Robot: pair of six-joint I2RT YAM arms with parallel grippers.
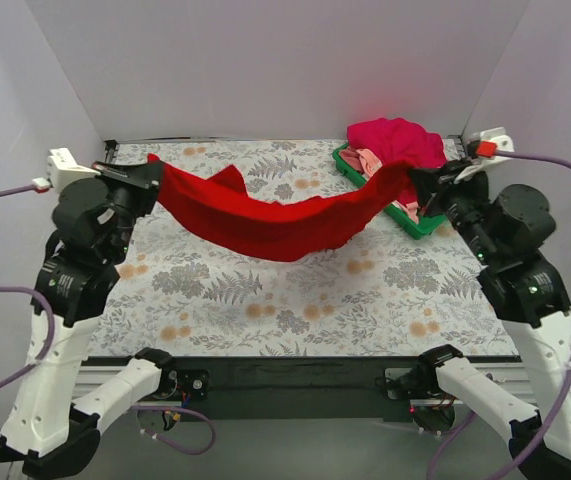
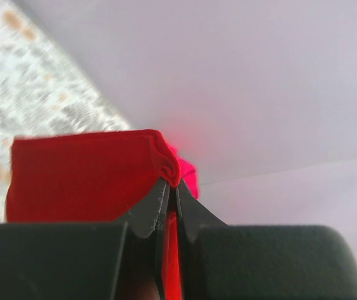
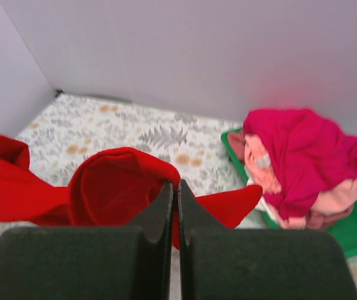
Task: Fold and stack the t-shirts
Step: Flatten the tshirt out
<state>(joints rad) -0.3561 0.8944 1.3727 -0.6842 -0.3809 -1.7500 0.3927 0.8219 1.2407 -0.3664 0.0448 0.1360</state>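
Red t-shirt: off the surface, strung between the two claws across the far half, from near the far left corner toward the far right corner. The middle sags in a long curve; from the overhead view I cannot tell whether the lowest fold touches the surface. A loose flap stands up near the left end. The shirt's outline (sleeves, collar) cannot be made out, as the cloth is bunched into a band.

Left claw: fingers pressed together, pinching a crumpled edge of the red t-shirt. In the wrist view the cloth folds over the fingertips and hangs to the left. The background there is blurred.

Right claw: fingers pressed together on the other end of the red t-shirt. In its wrist view the cloth curls into a tube right behind the tips, and the actual pinch point is hidden by the fingers.

Green tray: far right corner of the surface, mostly covered. It holds a heap with a magenta shirt on top and a light pink shirt showing underneath on the left side. The number of garments in the heap cannot be counted. The tray's near right part is hidden behind the right arm.
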